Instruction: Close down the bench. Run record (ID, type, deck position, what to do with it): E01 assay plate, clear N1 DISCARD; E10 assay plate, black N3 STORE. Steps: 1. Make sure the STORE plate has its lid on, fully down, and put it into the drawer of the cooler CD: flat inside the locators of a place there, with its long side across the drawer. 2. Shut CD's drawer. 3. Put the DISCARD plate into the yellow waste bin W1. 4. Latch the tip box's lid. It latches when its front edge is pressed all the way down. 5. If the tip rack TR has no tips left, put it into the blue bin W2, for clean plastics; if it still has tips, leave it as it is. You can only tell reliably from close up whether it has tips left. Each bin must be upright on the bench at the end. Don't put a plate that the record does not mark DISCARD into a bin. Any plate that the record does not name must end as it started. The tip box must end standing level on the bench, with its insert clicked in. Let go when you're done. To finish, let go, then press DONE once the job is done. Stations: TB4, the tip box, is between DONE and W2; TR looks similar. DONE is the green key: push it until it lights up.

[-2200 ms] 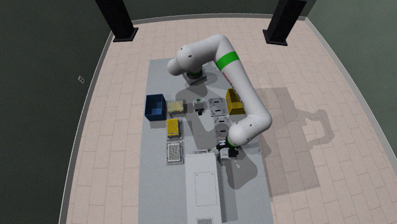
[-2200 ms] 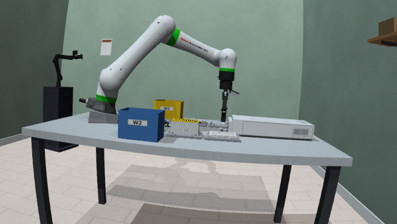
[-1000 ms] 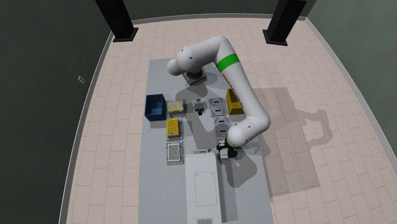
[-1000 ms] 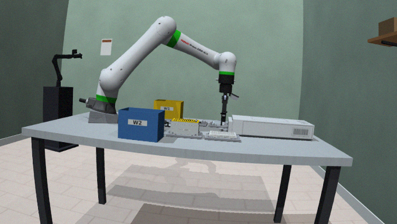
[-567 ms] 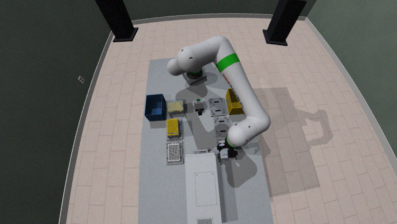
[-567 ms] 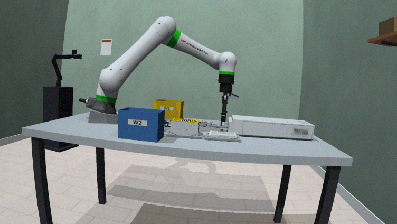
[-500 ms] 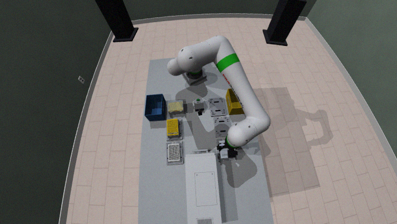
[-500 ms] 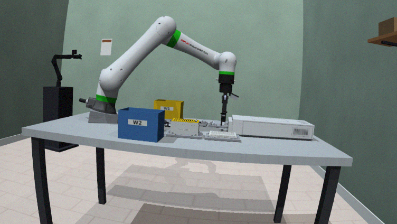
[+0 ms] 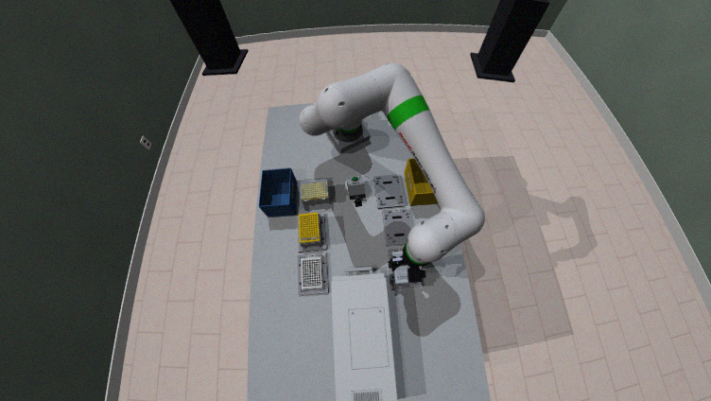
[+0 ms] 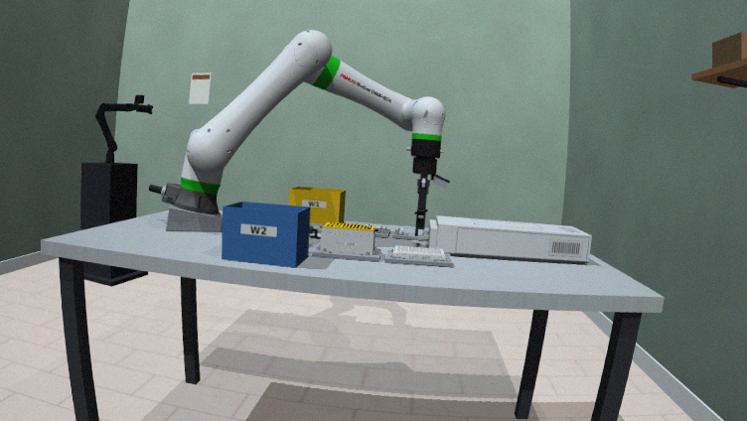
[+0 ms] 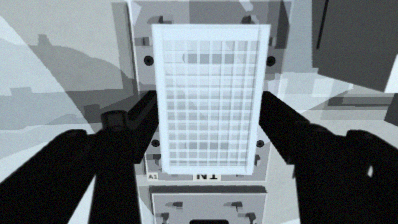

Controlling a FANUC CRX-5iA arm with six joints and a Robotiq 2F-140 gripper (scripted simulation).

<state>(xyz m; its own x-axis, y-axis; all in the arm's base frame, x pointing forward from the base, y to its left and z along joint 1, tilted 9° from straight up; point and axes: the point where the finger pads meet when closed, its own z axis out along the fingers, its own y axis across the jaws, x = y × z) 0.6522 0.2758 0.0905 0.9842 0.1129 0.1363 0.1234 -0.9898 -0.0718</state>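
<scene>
From my top view, the cooler (image 9: 367, 339) lies along the near middle of the bench (image 9: 284, 348). The N1 nest with its plate (image 11: 209, 97) sits just right of the cooler's far end. Bin W2 (image 9: 276, 192) stands at the left, the tip box (image 9: 314, 190) beside it, and bin W1 (image 9: 418, 184) at the right.

Clear assay plate (image 11: 209, 100): translucent plastic, smooth, gridded wells. Gripper (image 11: 209, 120) fingers: matt black. Arm (image 10: 250, 104): glossy white shell, green bands. Bench top (image 10: 156, 250): matt grey. Bins W2 (image 10: 263, 232), W1 (image 10: 317, 203): smooth, matt plastic look.
</scene>
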